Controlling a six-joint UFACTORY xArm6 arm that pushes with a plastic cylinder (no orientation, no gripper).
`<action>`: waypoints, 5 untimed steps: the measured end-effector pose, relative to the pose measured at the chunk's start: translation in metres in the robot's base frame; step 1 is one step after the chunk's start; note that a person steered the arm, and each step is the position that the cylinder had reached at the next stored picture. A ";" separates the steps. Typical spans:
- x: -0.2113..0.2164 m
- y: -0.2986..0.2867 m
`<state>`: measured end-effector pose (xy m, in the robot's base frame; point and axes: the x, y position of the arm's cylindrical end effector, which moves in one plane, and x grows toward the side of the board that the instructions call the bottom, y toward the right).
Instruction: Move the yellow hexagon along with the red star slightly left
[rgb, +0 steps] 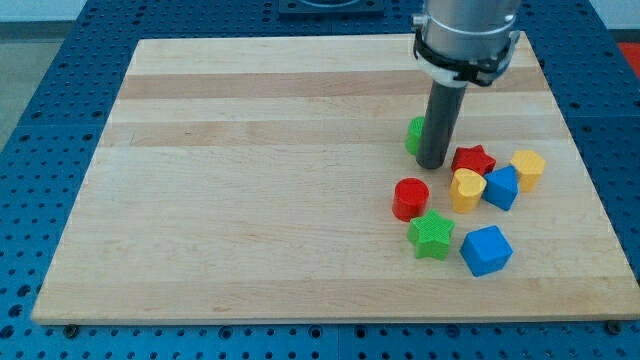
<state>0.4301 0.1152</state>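
The red star (474, 160) lies at the board's right, touching a yellow block (466, 189) below it. The yellow hexagon (528, 169) lies further right, beside a blue block (501, 187). My tip (432, 164) rests on the board just left of the red star, partly hiding a green block (414, 134) behind the rod. The tip stands apart from the yellow hexagon, with the red star between them.
A red cylinder (410, 199) lies below the tip. A green star (431, 235) and a blue cube (486, 250) lie nearer the view's bottom. The wooden board (250, 180) sits on a blue perforated table.
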 end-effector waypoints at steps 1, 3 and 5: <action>-0.024 0.000; -0.076 -0.001; -0.073 0.041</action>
<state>0.3571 0.1564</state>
